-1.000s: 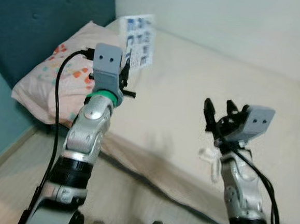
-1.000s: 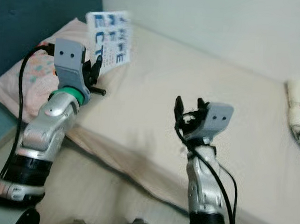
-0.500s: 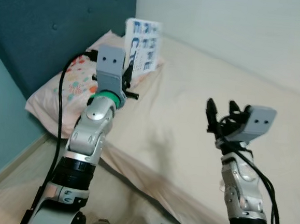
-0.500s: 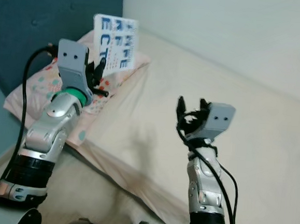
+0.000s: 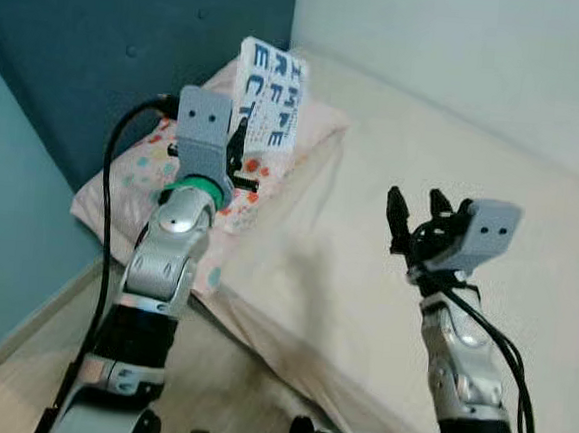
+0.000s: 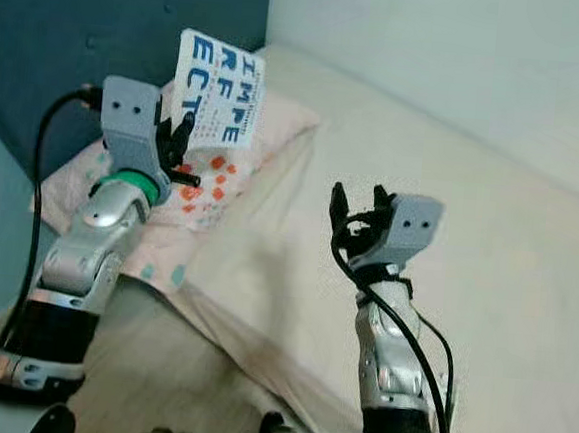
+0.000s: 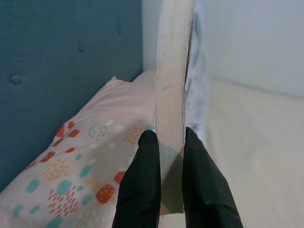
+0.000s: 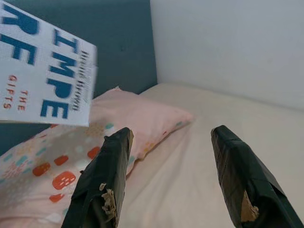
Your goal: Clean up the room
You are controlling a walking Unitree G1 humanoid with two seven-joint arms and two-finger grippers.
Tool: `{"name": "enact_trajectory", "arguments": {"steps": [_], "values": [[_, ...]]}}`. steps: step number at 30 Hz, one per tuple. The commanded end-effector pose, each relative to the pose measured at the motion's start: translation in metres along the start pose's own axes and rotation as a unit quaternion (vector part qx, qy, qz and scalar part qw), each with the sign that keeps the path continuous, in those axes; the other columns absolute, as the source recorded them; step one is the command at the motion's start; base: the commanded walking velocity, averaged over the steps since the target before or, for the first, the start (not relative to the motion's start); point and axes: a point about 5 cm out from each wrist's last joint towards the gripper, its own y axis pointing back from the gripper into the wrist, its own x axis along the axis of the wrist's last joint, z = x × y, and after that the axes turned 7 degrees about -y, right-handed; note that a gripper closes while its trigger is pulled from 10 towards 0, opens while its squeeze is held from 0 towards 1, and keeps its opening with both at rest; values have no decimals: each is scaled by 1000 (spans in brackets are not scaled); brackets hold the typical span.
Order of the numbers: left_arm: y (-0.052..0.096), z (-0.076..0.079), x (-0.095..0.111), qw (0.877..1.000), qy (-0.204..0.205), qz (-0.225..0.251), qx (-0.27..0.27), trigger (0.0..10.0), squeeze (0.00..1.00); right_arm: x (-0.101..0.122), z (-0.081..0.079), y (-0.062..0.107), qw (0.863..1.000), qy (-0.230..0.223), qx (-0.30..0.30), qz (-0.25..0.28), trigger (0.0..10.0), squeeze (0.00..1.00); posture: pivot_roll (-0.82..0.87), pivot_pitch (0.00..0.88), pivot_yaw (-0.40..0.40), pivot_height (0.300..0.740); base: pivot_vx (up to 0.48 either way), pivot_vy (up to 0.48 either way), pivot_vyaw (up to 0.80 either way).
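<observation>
A white book [image 5: 270, 99] with blue lettering is pinched upright in the left pincer [image 5: 236, 152] above a patterned pillow [image 5: 153, 171]. The right pincer [image 5: 414, 208] is held spread over the bed [image 5: 395, 155].

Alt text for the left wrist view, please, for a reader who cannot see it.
The left gripper has its jaws shut on the edge of a book, held upright and seen edge-on. Behind it lie a patterned pink pillow, a blue headboard and a cream bed.
</observation>
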Motion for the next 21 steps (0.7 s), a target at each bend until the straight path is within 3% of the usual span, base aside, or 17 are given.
{"name": "enact_trajectory", "arguments": {"steps": [1,8,11,21], "values": [[1,4,5,1000,6,18,-6,10000,0,-4,7,5,1000,3,-13,-10,10000,0,-32,118,31,671,0,0,0],[6,10,-7,999,31,-1,-19,10000,0,-8,8,7,1000,4,-17,-16,10000,0,-32,116,34,646,0,0,0],[12,17,-24,998,46,-31,-30,10000,0,-13,9,8,999,4,-23,-23,10000,0,-32,116,34,631,0,0,0],[20,19,-59,995,39,-90,-27,10000,0,-17,7,11,999,3,-27,-29,10000,0,-34,124,38,596,0,0,0]]}}
